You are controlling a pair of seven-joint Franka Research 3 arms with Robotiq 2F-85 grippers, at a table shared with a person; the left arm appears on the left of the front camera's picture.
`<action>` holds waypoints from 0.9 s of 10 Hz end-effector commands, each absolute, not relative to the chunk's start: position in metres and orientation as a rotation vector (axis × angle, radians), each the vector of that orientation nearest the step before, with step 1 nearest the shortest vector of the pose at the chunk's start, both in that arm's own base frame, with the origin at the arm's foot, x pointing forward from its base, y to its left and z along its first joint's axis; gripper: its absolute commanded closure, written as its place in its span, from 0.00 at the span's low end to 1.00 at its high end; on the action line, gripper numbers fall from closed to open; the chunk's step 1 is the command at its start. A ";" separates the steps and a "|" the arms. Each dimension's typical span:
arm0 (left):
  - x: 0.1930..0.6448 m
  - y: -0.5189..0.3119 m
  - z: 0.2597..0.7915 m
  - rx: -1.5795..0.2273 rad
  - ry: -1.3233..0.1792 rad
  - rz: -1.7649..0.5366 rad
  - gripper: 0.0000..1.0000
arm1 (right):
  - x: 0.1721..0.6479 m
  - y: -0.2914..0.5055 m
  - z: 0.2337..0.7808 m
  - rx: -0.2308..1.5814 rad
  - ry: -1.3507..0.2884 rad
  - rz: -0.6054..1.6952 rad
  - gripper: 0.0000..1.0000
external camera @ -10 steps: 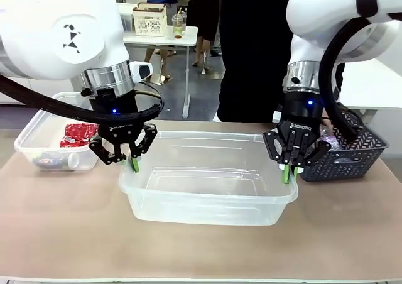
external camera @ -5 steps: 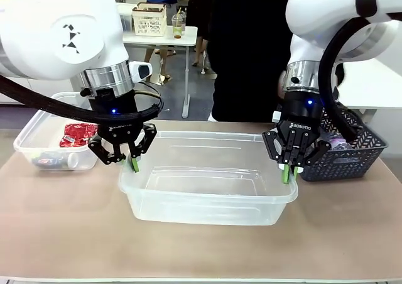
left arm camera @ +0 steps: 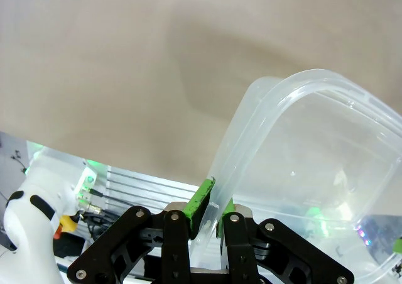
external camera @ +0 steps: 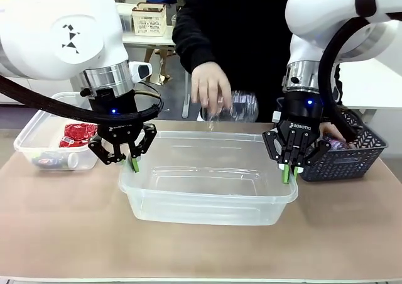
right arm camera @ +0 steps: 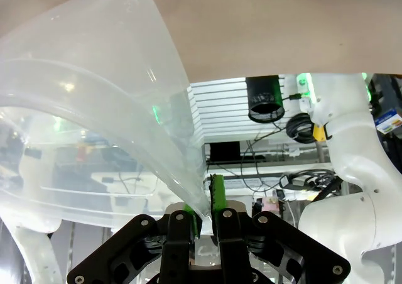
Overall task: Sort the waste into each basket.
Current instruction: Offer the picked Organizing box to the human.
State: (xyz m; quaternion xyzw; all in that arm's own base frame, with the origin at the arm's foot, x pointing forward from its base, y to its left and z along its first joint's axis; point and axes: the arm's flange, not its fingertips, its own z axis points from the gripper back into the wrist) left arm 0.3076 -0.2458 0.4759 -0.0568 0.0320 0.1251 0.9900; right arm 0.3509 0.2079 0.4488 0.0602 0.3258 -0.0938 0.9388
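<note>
My left gripper [external camera: 134,165] points straight down, its green pads [left arm camera: 202,198] pinching the rolled rim at the left end of the clear tub [external camera: 207,213] in the middle of the table [external camera: 201,252]; in my left wrist view the rim wall runs up between the two fingers. My right gripper [external camera: 289,174] is tilted at the tub's right end, pads pressed on the thin plastic wall, which my right wrist view shows wedged between them. Only my left wrist is near vertical, and the two arms hold opposite ends of the tub, which holds nothing that I can see.

Beyond the tub's far rim, the person's hand [external camera: 209,89] comes down from above, gripping a clear crushed bottle [external camera: 233,106] lying sideways in the air over the tub's far edge. The person's other hand [external camera: 331,132] reaches into the dark blue lattice basket [external camera: 358,157] just right of my right gripper.

I count two clear tubs: the one I hold and a second tub [external camera: 38,139] at my far left, apart from the first. That second tub carries one crumpled red wrapper [external camera: 78,135] and one flattened bottle [external camera: 58,161] lying along its near side. One bottle is in the air, so two show clearly.
</note>
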 end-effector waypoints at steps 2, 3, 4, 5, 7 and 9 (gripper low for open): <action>0.308 -0.243 0.481 -0.129 0.052 0.269 0.93 | 0.349 0.209 0.450 0.115 0.665 -0.194 0.91; 0.308 -0.243 0.481 -0.129 0.052 0.269 0.93 | 0.349 0.209 0.450 0.115 0.665 -0.194 0.91; 0.308 -0.243 0.481 -0.129 0.052 0.269 0.93 | 0.349 0.209 0.450 0.115 0.665 -0.194 0.91; 0.308 -0.243 0.481 -0.129 0.052 0.269 0.93 | 0.349 0.209 0.450 0.115 0.665 -0.194 0.91; 0.308 -0.243 0.481 -0.129 0.052 0.269 0.93 | 0.349 0.209 0.450 0.115 0.665 -0.194 0.91; 0.308 -0.243 0.481 -0.129 0.052 0.269 0.93 | 0.349 0.209 0.450 0.115 0.665 -0.194 0.91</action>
